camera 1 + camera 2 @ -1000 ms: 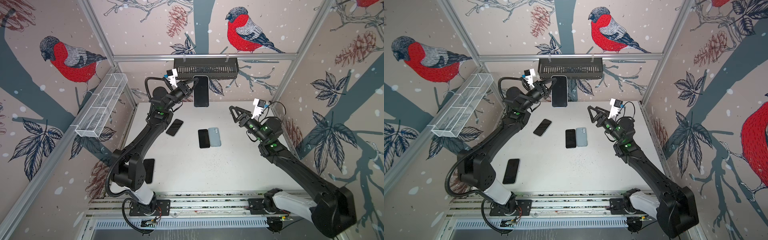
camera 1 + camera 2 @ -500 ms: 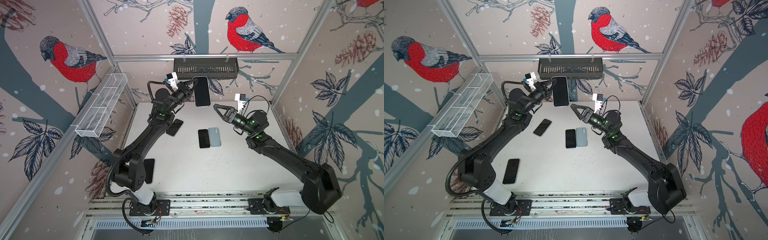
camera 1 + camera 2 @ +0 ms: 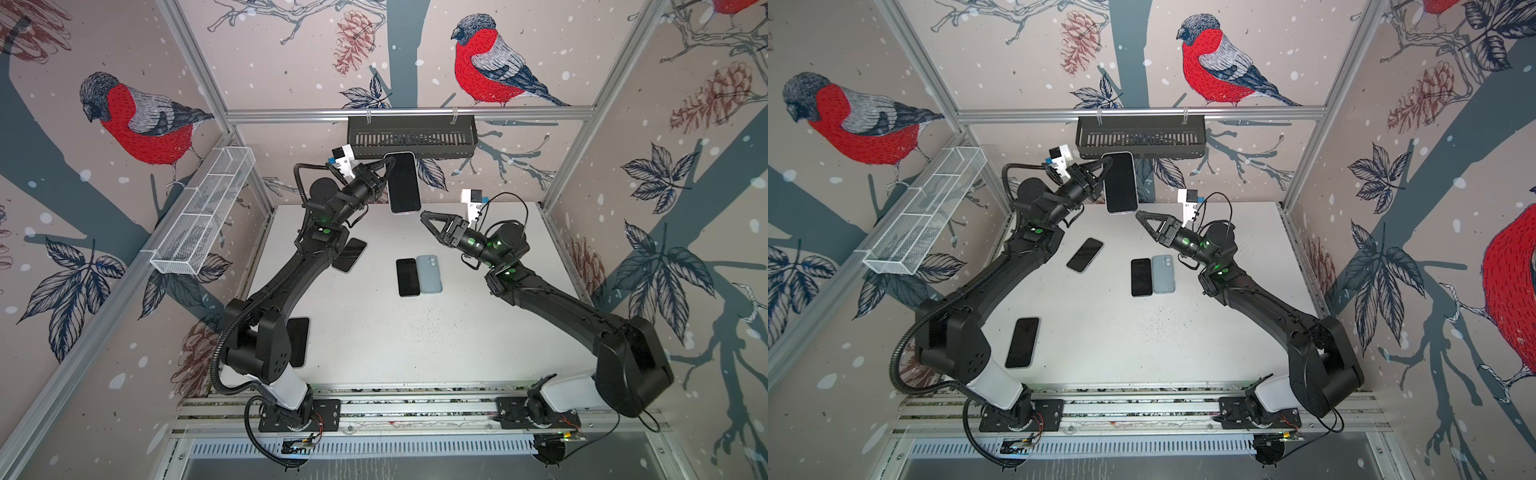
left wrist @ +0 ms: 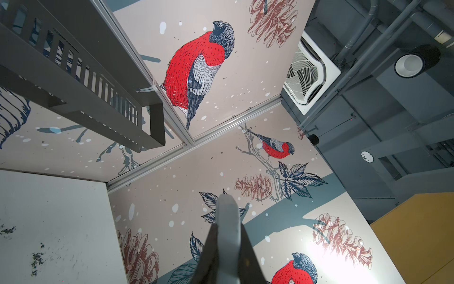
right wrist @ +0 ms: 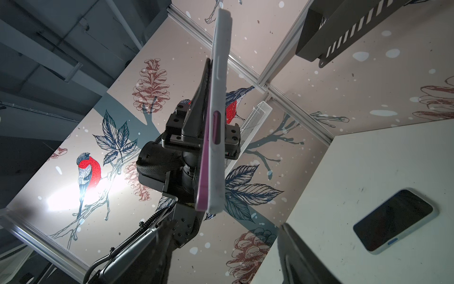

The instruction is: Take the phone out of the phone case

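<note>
I have the left gripper raised over the back of the table, its jaws closed tight on one long edge of the phone; the phone hangs in the air just below the black basket, upright, dark screen facing the top cameras, and clear of the table in both top views. From the right wrist camera I see it edge-on; the case is a pale, whitish shell wrapped round the back and side, and a pink strip of the phone's body runs along it, with a pink side button showing through the shell; the phone is partly out of the case. The right gripper is in the air just beside the phone's lower corner, apart from it; its jaws stand wide apart with nothing between them. A dark phone and a blue-grey one lie side by side mid-table.
</note>
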Controlling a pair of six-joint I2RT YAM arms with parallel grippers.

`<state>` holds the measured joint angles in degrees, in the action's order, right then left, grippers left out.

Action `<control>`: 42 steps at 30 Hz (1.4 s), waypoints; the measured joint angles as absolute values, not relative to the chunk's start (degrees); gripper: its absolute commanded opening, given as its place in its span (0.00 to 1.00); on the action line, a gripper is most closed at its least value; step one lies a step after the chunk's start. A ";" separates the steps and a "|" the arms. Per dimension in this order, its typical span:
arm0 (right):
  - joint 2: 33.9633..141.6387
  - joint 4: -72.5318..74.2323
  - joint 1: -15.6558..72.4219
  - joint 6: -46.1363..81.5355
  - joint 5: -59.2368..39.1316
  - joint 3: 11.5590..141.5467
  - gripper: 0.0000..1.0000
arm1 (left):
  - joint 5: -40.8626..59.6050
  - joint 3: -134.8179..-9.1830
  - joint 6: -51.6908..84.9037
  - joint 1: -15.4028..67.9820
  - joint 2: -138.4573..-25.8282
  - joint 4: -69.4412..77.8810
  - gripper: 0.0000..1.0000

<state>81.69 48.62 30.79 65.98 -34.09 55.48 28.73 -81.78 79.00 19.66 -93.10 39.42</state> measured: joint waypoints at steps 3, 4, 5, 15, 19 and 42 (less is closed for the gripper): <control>82.06 48.90 30.79 66.00 -34.09 55.29 0.67 | 28.73 -81.78 79.07 19.70 -93.10 40.01 0.00; 82.21 48.99 30.79 66.04 -34.09 55.24 0.67 | 28.73 -81.78 79.11 19.70 -93.10 40.03 0.00; 82.37 49.12 30.79 66.22 -34.09 55.16 0.67 | 28.77 -81.78 79.18 19.70 -93.10 40.05 0.00; 83.55 51.11 30.79 67.29 -34.06 55.29 0.67 | 29.04 -81.67 79.20 20.03 -93.10 40.66 0.00; 83.81 51.13 30.79 67.31 -34.06 55.29 0.66 | 29.02 -81.06 79.24 20.03 -93.10 41.34 0.00; 86.39 53.87 30.17 70.30 -34.83 56.45 0.58 | 30.70 -81.03 78.94 21.52 -93.47 42.98 0.00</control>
